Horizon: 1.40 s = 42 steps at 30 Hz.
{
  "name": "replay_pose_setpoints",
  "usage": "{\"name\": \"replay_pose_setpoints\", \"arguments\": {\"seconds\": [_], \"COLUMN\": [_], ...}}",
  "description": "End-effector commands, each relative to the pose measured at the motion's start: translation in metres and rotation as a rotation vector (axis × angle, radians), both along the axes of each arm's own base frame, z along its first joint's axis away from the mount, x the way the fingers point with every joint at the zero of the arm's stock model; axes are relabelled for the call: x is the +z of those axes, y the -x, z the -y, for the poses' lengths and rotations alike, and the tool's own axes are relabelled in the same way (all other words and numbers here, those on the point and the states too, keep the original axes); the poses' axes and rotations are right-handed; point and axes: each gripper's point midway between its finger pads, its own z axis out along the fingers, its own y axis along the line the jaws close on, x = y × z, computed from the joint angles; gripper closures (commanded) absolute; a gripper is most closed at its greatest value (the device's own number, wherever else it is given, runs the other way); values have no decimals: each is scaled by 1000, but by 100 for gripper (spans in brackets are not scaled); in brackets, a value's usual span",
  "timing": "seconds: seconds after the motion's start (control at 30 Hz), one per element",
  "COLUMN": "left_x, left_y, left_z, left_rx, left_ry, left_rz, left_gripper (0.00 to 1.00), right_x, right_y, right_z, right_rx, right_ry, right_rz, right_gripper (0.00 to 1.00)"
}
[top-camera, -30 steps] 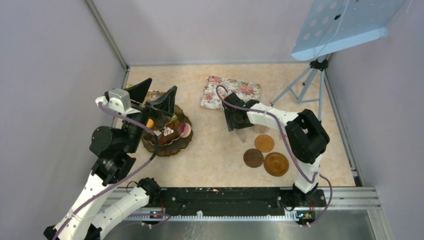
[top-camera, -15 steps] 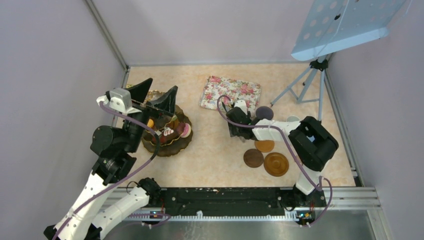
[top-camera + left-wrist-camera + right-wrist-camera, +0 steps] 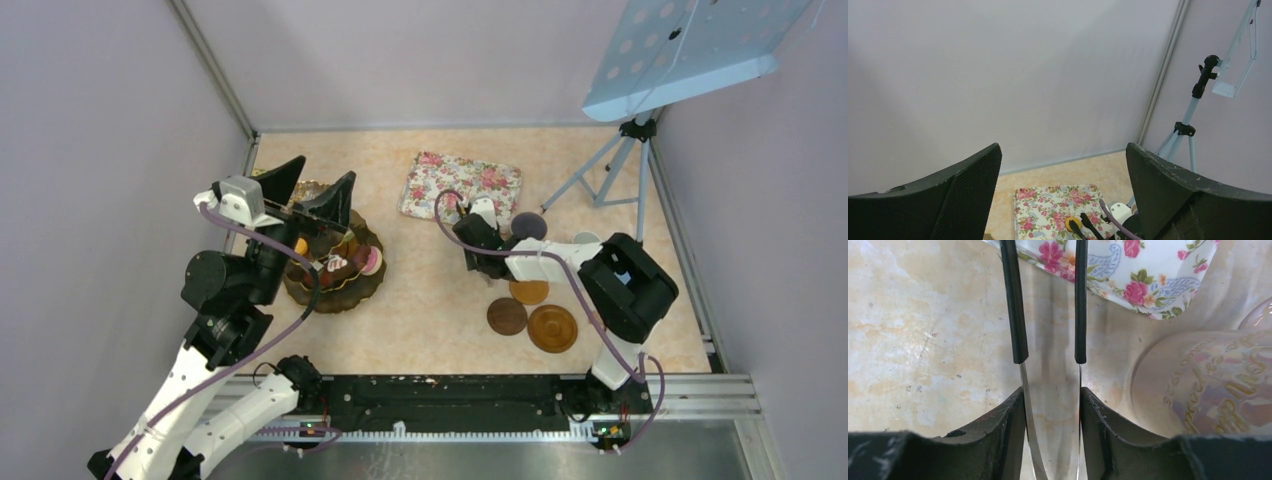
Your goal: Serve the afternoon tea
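Brown dish — toy cakes heaped inside

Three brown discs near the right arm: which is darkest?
The left disc, dark chocolate brown. The larger disc to its right and the smaller disc farther back are lighter, orange-brown.

Floral tray far-centre; black tongs overlapping its edge; brown discs nearer.
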Motion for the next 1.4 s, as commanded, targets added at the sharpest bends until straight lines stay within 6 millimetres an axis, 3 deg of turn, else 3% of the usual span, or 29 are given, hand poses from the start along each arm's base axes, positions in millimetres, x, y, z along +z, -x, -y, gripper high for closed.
{"name": "replay_pose_setpoints", "arguments": {"seconds": [0.0,0.2,0.47,1.37], "left_x": [4,5,5,5], "left_y": [-1,0,0,0], "left_z": [-1,-1,0,0], "left_rx": [10,8,4,5], "left_ry": [7,8,8,9], "left_rz": [22,23,22,23], "left_gripper": [1,1,1,1], "right_x": [51,70,81,70], "right_y": [-8,-10,-20,-32], "right_z": [-8,-8,-2,-3], "right_rx": [-5,13,4,65], "right_ry": [-13,-17,-37,85], "right_rz": [8,-66,-161,-324], "right_gripper": [61,59,56,56]}}
